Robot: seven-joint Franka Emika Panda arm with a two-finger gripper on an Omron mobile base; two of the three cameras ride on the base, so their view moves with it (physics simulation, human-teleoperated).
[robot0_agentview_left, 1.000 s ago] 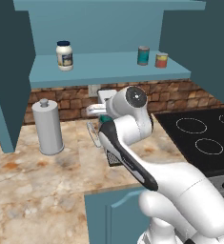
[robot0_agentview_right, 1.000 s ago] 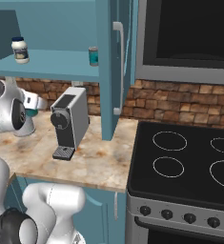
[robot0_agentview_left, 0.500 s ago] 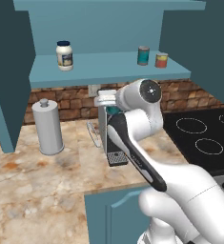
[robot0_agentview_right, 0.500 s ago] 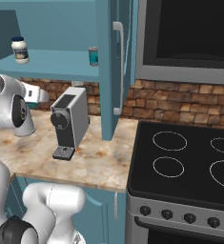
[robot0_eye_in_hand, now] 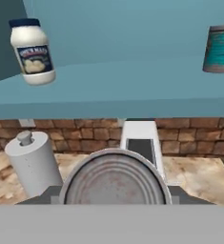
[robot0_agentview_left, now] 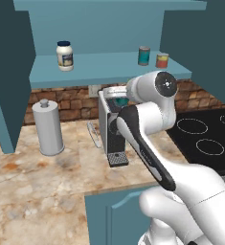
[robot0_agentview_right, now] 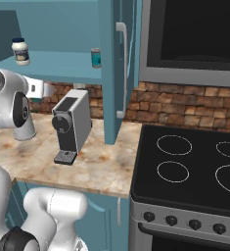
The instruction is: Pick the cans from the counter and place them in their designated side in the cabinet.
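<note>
One can (robot0_eye_in_hand: 114,178) sits clamped in the gripper (robot0_agentview_left: 118,97) — its silvery top faces the hand camera — held above the coffee machine (robot0_agentview_left: 111,129) and below the cabinet (robot0_agentview_left: 109,67) shelf. The second can (robot0_agentview_left: 143,55) stands on that shelf, above and right of the coffee machine, beside a red-orange can (robot0_agentview_left: 162,60). A white jar (robot0_agentview_left: 64,55) stands on the shelf well left of the coffee machine, and a grey canister (robot0_agentview_left: 48,127) stands on the counter (robot0_agentview_left: 32,182) left of it.
</note>
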